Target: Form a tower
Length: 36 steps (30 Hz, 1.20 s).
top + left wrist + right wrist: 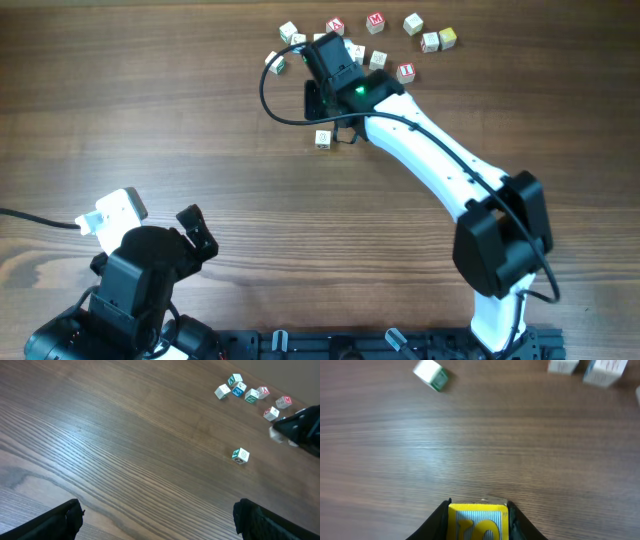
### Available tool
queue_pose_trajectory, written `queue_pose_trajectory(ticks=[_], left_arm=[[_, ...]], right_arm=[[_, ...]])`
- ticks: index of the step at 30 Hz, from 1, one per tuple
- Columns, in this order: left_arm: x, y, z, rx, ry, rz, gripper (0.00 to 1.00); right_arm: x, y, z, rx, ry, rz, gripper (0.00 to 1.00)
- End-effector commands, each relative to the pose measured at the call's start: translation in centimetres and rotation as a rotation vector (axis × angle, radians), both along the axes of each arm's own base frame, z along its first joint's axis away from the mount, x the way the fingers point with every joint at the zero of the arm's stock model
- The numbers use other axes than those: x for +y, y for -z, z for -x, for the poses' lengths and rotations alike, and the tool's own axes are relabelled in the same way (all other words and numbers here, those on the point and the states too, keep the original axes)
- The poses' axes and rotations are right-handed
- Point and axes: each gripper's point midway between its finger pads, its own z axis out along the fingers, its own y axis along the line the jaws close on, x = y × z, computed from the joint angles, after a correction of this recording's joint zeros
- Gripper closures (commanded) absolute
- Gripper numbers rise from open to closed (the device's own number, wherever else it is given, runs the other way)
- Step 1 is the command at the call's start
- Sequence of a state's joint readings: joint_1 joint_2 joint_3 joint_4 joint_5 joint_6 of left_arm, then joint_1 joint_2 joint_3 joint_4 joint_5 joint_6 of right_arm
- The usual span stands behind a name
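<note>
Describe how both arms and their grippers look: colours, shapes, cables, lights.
The right arm has smooth white links, a bulky black joint, a lit green light and a looping black cable near its black right gripper. The left arm is black all over and carries a white boxy module with a dark cable. The left gripper has blocky black fingers.

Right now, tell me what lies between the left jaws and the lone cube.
Only bare table reaches the lone cube, as the left wrist view shows.
</note>
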<state>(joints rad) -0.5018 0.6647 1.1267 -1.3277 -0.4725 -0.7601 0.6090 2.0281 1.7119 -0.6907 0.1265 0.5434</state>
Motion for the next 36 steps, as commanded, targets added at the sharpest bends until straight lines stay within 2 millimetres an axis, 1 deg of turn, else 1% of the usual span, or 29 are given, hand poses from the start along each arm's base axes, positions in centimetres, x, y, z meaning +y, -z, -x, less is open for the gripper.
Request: queue_pose_trajectory(ticks=[1, 3, 6, 9, 11, 13, 17, 18, 20, 22, 23, 26, 27, 31, 32, 33, 34, 35, 36], left_arm=[[0.0, 0.1, 0.0, 0.003, 0.014, -0.011, 0.0], [0.0, 0.1, 0.0, 0.003, 0.014, -0.011, 0.0], [0.0, 0.1, 0.0, 0.003, 0.014, -0.011, 0.0], [0.0, 0.1, 0.0, 0.003, 0.014, -0.011, 0.0], [0.0, 0.1, 0.0, 0.003, 0.014, -0.011, 0.0], [0.0, 0.1, 0.0, 0.003, 0.014, -0.011, 0.0], [0.0, 0.1, 0.0, 0.003, 0.014, -0.011, 0.0], [0.0, 0.1, 0.0, 0.003, 0.014, -0.011, 0.0], [0.0, 0.1, 0.0, 0.003, 0.014, -0.011, 0.0], [0.0, 0.1, 0.0, 0.003, 0.014, -0.011, 0.0], [0.0, 0.1, 0.0, 0.003, 0.014, -0.011, 0.0], [0.0, 0.1, 0.0, 0.003, 0.014, -0.011, 0.0], [0.0, 0.1, 0.0, 0.003, 0.014, -0.011, 0.0], [0.0, 0.1, 0.0, 0.003, 0.014, -0.011, 0.0], [0.0, 0.1, 0.0, 0.003, 0.014, -0.011, 0.0], [0.0, 0.1, 0.0, 0.003, 0.014, -0.011, 0.0], [0.0, 0.1, 0.0, 0.003, 0.014, -0.011, 0.0], [0.0, 0.1, 0.0, 0.003, 0.014, -0.011, 0.0], [0.0, 0.1, 0.0, 0.003, 0.014, -0.011, 0.0]], right_arm=[[-0.4, 3.8, 0.6, 0.083, 0.058, 0.031, 0.71], [-0.3, 4.6, 1.2, 0.112, 0.077, 0.033, 0.72], [0.4, 5.7, 2.0, 0.138, 0.093, 0.033, 0.71], [0.5, 7.5, 2.5, 0.175, 0.14, 0.043, 0.71], [0.2, 8.8, 2.5, 0.185, 0.155, 0.068, 0.71], [-0.4, 9.2, 2.1, 0.165, 0.186, 0.098, 0.71], [-0.5, 9.6, 1.9, 0.16, 0.19, 0.107, 0.7], [-0.5, 9.7, 1.9, 0.161, 0.19, 0.109, 0.66], [-0.6, 10.0, 2.0, 0.167, 0.189, 0.112, 0.64], [-0.6, 10.1, 2.0, 0.169, 0.19, 0.114, 0.58], [-0.6, 10.1, 2.0, 0.169, 0.19, 0.114, 0.57], [-0.6, 10.2, 2.1, 0.173, 0.189, 0.116, 0.48], [-0.6, 10.2, 2.2, 0.176, 0.188, 0.115, 0.43], [-0.6, 10.3, 2.4, 0.186, 0.184, 0.115, 0.4], [-0.6, 10.3, 2.4, 0.188, 0.184, 0.117, 0.37], [-0.6, 10.2, 2.4, 0.187, 0.182, 0.117, 0.32], [-0.5, 9.7, 2.3, 0.18, 0.182, 0.111, 0.23], [-0.5, 8.8, 2.0, 0.169, 0.183, 0.102, 0.18], [-0.3, 7.3, 1.4, 0.147, 0.182, 0.085, 0.17]])
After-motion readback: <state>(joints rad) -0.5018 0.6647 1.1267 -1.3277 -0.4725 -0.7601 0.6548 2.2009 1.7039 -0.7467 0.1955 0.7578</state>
